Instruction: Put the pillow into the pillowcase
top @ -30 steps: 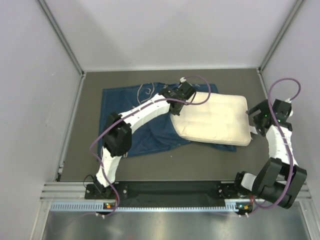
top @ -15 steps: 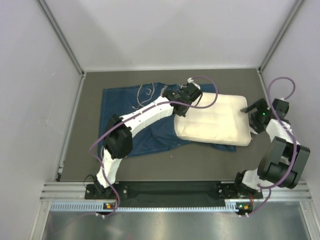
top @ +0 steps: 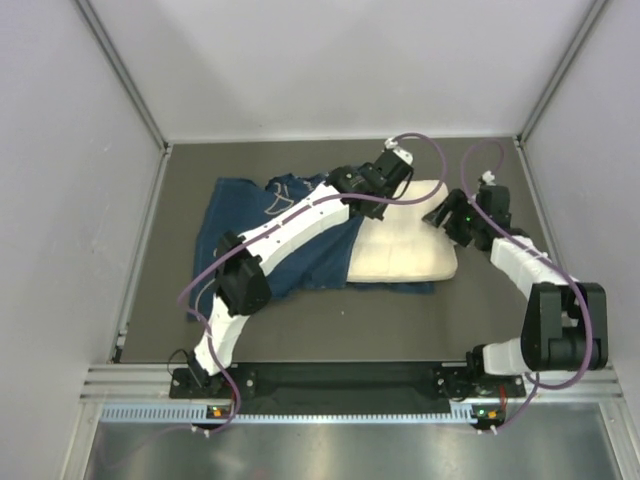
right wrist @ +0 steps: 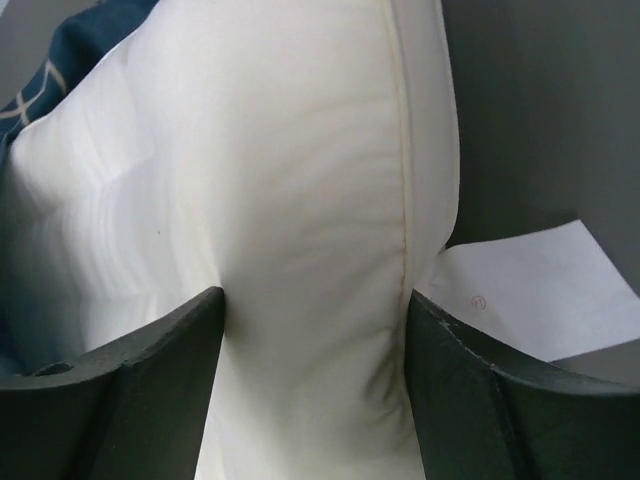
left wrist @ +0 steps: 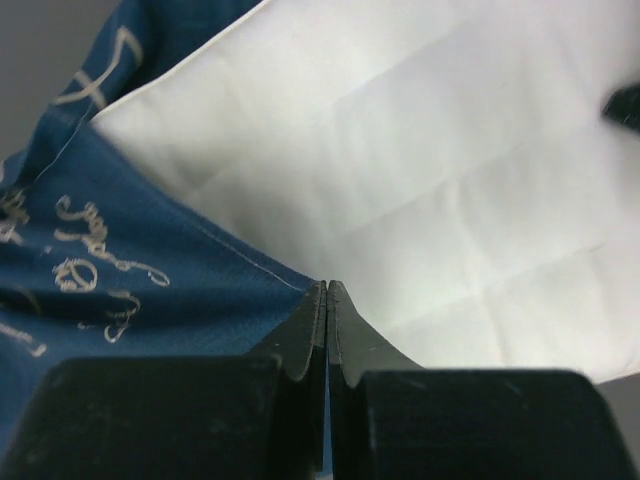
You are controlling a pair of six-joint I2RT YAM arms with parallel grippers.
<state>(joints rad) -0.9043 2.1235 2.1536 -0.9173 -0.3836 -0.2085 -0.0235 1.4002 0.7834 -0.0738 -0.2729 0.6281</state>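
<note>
- Right arm has swung in from the side, and the pillow (top: 405,250) has slid left with it. The pillowcase (top: 250,230) has bunched up leftward on the counter (top: 480,320) too.
- Right tool (right wrist: 312,300): one finger on each side of the pillow's right end, both dug well into the stuffing. That's a firm clamp on the pillow, with the white tag (right wrist: 530,280) poking out just beside it.
- Left tool (left wrist: 327,290): jaws pressed together, pinching the hem of the pillowcase's top layer near the middle of the mouth's edge.
- Pillow lies flat on the case's lower layer, with blue showing along its near edge. The left arm hides the mouth from above.
- My read: stuffing has only just begun. Only the left end looks tucked under, most of the cream body is bare, and the tagged end is still to go in.
</note>
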